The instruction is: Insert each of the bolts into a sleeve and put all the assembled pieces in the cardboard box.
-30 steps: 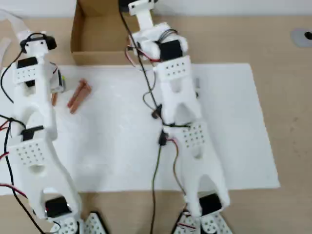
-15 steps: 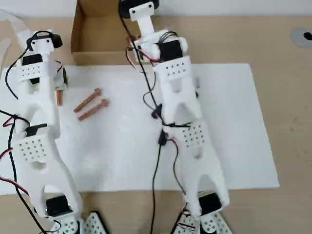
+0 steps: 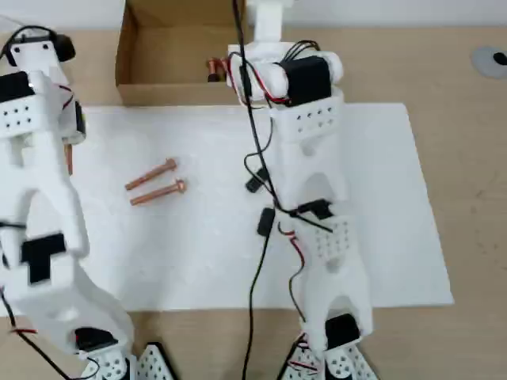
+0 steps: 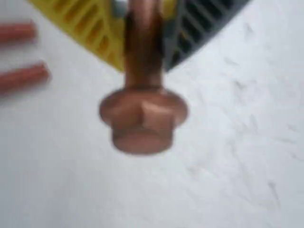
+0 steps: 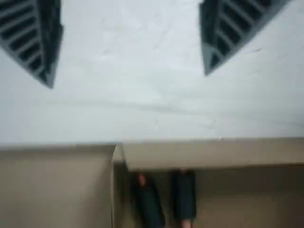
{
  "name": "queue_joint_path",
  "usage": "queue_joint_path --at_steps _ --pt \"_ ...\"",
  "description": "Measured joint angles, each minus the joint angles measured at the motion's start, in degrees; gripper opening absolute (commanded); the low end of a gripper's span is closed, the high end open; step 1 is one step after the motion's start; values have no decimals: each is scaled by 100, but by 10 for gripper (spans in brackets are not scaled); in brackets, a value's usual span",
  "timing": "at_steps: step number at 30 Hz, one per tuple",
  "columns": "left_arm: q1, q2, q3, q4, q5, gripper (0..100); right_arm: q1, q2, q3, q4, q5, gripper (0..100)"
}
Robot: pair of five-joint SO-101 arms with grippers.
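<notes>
Left arm: my left arm (image 3: 40, 198) stands over the left edge of the white sheet, wrist toward the far side.
Left gripper: my left gripper (image 4: 144, 64) is clamped tight on a bolt's shank, one yellow finger and one dark finger pressed to either side.
Held bolt: the held bolt (image 4: 142, 118) lies roughly level with its flanged hex head pointing toward the far side.
Loose bolts: and there, just to the right, two loose bolts (image 3: 150, 176) lie side by side on the sheet, nearly parallel, heads to the right, a small gap between them.
White sheet: the white sheet (image 3: 198, 253) covers the middle of the table, faintly textured, and both my arms stand over it.
Cardboard box: the cardboard box (image 3: 170, 93) sits open-topped at the sheet's far edge, between my two arms.
Assembled pieces: inside, two assembled pieces (image 5: 148, 204), dark sleeves with copper at the ends, lie next to each other on the box floor by its wall.
Right gripper: my right gripper (image 5: 127, 76) hangs by the box with its fingers spread wide, nothing between them.
Right arm: my right arm (image 3: 309, 158) stretches up the middle of the sheet to the box, a black cable (image 3: 253, 261) trailing beside it.
Table: the light wooden table (image 3: 467, 198) shows right of the sheet and along the near side.
Grey disc: a grey disc (image 3: 491, 59) rests on the wood at the far right, off the sheet.
Room: a pale band (image 3: 396, 12) runs beyond the table's far edge.
</notes>
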Motion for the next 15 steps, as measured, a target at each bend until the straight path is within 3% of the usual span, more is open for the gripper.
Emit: queue_joint_path --at_steps 7,15 --pt "105 -2382 2207 -308 -422 13 -343 -1240 2514 0 -853 239" --pt "141 -5081 4774 -1310 -976 11 -343 -1732 5530 -185 -1899 239"
